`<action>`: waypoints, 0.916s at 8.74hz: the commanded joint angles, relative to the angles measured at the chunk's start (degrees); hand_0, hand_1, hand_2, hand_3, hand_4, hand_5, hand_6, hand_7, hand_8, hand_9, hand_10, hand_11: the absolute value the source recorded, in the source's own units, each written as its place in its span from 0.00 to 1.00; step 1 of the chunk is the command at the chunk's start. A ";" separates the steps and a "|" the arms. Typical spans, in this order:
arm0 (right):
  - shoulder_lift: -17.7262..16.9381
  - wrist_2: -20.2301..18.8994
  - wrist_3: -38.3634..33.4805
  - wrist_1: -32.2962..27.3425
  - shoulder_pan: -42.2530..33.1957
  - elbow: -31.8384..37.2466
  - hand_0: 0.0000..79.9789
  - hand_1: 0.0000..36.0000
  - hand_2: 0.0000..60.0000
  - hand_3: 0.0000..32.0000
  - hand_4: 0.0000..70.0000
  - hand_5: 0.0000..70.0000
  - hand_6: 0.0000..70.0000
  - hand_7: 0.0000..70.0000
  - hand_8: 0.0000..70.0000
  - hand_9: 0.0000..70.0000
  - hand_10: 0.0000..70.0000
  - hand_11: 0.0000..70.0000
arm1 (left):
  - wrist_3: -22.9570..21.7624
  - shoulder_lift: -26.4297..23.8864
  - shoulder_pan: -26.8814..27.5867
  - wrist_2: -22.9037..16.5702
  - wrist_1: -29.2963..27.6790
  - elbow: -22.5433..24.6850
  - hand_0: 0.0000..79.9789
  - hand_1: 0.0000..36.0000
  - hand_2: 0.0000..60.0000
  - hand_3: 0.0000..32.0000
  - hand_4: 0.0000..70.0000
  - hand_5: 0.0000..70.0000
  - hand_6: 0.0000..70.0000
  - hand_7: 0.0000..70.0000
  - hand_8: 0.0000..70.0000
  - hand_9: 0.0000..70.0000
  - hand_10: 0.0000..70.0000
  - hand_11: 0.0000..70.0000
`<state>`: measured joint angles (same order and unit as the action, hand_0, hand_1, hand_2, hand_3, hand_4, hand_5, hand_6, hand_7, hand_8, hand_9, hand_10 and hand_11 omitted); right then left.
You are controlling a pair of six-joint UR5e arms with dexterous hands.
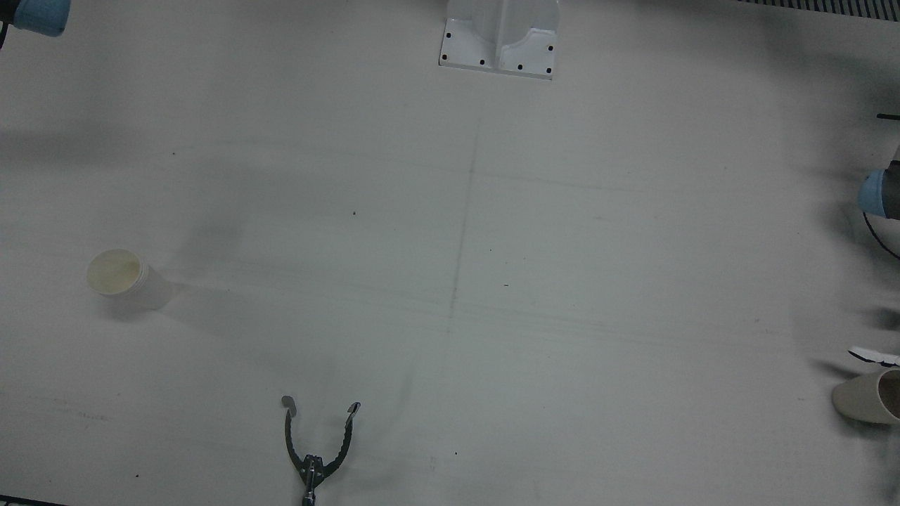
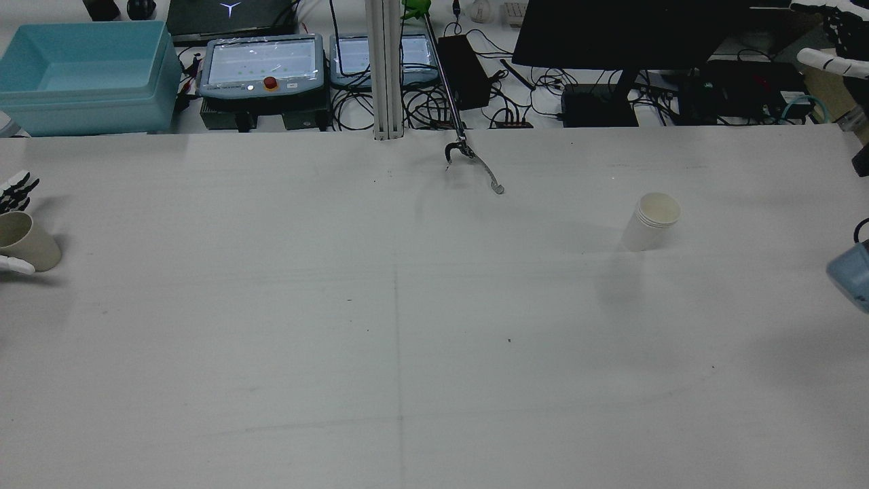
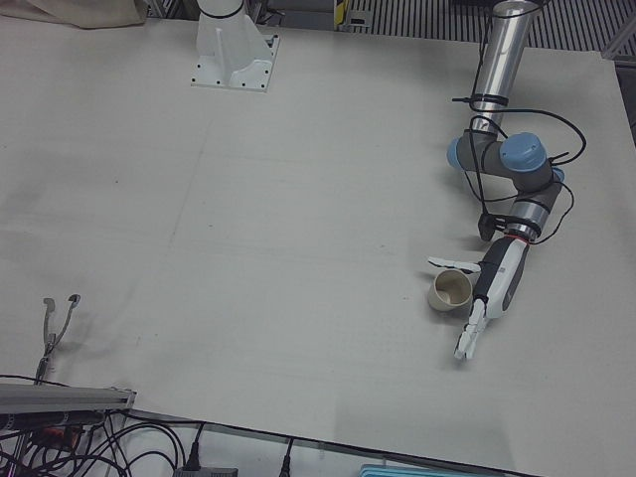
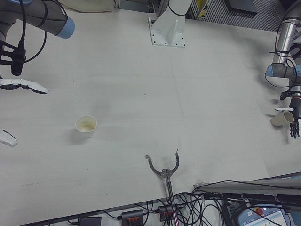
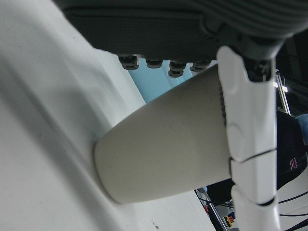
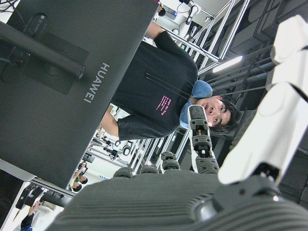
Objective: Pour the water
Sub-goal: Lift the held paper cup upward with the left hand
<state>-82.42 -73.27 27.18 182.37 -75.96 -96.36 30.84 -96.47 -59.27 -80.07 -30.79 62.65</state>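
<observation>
A beige cup stands on the table at the far edge of my left side, also in the rear view. My left hand is beside it, with straight fingers on one side and the thumb on the other. In the left hand view the thumb lies along the cup's wall. A white paper cup stands alone on my right half. My right hand hangs open in the air well away from it, holding nothing.
A metal grabber tool lies open-jawed at the operators' edge near the middle. An arm pedestal stands at the robot's side. A blue bin, control panels and a monitor sit beyond the table. A person shows in the right hand view.
</observation>
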 commanded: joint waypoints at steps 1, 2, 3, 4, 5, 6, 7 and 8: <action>0.07 -0.03 -0.02 -0.09 0.02 0.90 0.53 0.31 0.28 0.00 0.18 0.20 0.05 0.11 0.00 0.00 0.00 0.00 | 0.01 -0.12 0.03 0.00 0.73 -0.07 0.71 0.63 0.01 0.00 0.12 0.08 0.00 0.13 0.00 0.01 0.02 0.07; 0.07 -0.03 -0.02 -0.09 0.11 0.99 0.53 0.31 0.28 0.00 0.18 0.20 0.05 0.11 0.00 0.00 0.00 0.00 | -0.08 -0.03 0.03 0.00 0.91 -0.07 0.69 0.61 0.05 0.00 0.18 0.11 0.00 0.13 0.00 0.00 0.03 0.07; 0.07 -0.03 -0.02 -0.09 0.11 1.08 0.53 0.31 0.28 0.00 0.18 0.20 0.05 0.11 0.00 0.00 0.00 0.00 | -0.08 -0.29 0.03 0.00 1.35 0.02 0.69 0.59 0.06 0.00 0.29 0.24 0.01 0.14 0.00 0.01 0.03 0.08; 0.07 -0.03 -0.02 -0.09 0.02 1.08 0.53 0.31 0.29 0.00 0.18 0.20 0.05 0.11 0.00 0.00 0.00 0.00 | -0.08 -0.64 0.11 0.00 2.31 0.11 0.70 0.57 0.04 0.00 0.44 0.33 0.02 0.17 0.00 0.01 0.04 0.08; 0.07 -0.03 -0.02 -0.09 0.02 1.08 0.53 0.31 0.28 0.00 0.18 0.20 0.05 0.11 0.00 0.00 0.00 0.00 | -0.08 -0.82 0.11 0.00 3.36 0.54 0.72 0.56 0.02 0.00 0.62 0.47 0.07 0.28 0.00 0.04 0.05 0.09; 0.07 0.06 -0.02 -0.09 0.11 1.08 0.53 0.32 0.29 0.00 0.18 0.20 0.05 0.11 0.00 0.00 0.00 0.00 | -0.60 -0.91 0.11 0.09 4.68 0.98 0.75 0.55 0.00 0.00 0.75 0.58 0.14 0.44 0.02 0.08 0.05 0.09; 0.15 0.06 -0.02 -0.09 0.20 1.08 0.53 0.32 0.30 0.00 0.19 0.20 0.06 0.11 0.00 0.00 0.00 0.00 | -1.30 -1.26 0.11 0.09 6.17 1.07 0.84 0.57 0.00 0.00 0.79 0.55 0.18 0.52 0.07 0.17 0.07 0.12; 0.15 0.14 -0.02 -0.09 0.20 1.08 0.53 0.32 0.30 0.00 0.19 0.20 0.06 0.12 0.00 0.00 0.00 0.00 | -1.66 -1.35 0.03 0.09 6.71 1.33 0.98 0.58 0.00 0.00 0.80 0.55 0.21 0.59 0.13 0.26 0.09 0.15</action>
<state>-82.32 -73.24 27.16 182.29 -75.85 -95.28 30.17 -97.42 -59.16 -80.01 -26.25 63.44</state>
